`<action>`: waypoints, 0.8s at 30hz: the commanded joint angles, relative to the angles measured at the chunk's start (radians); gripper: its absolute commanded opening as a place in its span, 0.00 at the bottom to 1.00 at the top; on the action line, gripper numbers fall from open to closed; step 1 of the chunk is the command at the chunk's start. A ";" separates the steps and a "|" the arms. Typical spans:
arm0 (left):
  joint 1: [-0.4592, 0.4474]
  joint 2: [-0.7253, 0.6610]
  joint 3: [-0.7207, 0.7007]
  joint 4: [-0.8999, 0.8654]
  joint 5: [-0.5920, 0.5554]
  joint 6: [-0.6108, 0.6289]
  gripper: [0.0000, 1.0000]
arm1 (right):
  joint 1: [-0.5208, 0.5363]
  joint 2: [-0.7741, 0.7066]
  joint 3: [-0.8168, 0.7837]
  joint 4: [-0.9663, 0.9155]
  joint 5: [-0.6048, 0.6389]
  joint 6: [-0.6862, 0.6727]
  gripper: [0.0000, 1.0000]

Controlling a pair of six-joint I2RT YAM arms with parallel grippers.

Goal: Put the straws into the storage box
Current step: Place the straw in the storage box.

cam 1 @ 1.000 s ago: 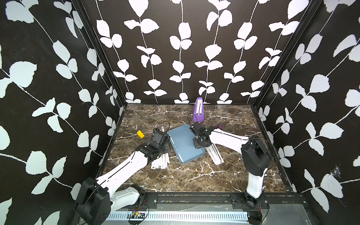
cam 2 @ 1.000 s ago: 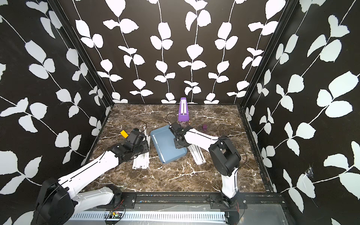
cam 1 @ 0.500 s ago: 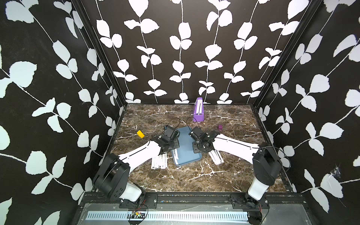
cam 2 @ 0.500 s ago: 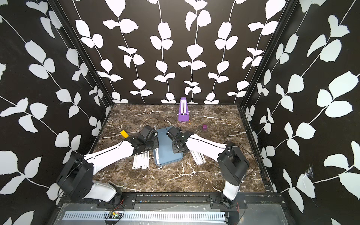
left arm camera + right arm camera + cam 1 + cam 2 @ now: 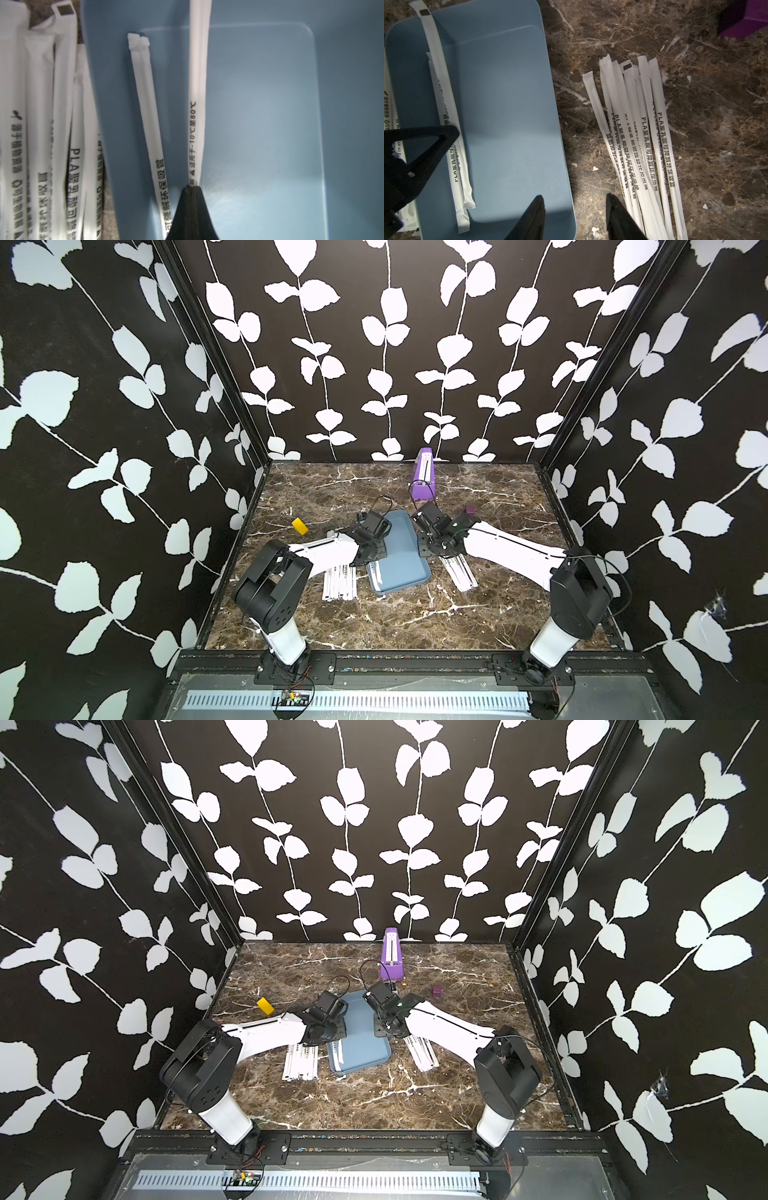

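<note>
The left gripper [image 5: 191, 188] has swung over the storage box [image 5: 270, 104], fingers pinching one straw [image 5: 197, 93], ready to drop it. The right gripper [image 5: 574, 196] has spread, holding nothing. Other straws [image 5: 459, 572] wait left and right of the box.

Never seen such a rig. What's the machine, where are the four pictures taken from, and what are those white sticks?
Two white robot arms, left and right, each with a pincer gripper, stand at a marble table. Two pictures look down from overhead; two come from cameras on the wrists. The sticks are paper-wrapped straws: a left pile and a right pile flank the blue storage box. The left gripper is shut on one straw above the box; a second straw lies inside. The right gripper is open, empty.
</note>
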 commanded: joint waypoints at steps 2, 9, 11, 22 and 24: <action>-0.003 -0.006 -0.024 0.010 -0.020 -0.034 0.00 | -0.003 0.004 -0.022 0.016 0.011 -0.016 0.49; -0.003 0.000 -0.021 -0.002 -0.020 -0.056 0.02 | -0.004 0.024 0.009 0.017 0.015 -0.033 0.49; -0.002 -0.001 -0.015 -0.009 -0.022 -0.058 0.02 | -0.004 0.026 0.022 0.020 0.015 -0.036 0.49; -0.002 -0.040 -0.002 -0.060 -0.038 -0.071 0.18 | -0.003 0.042 0.058 0.014 0.006 -0.062 0.49; -0.002 -0.043 0.000 -0.060 -0.036 -0.063 0.20 | -0.004 0.038 0.054 0.021 0.000 -0.062 0.49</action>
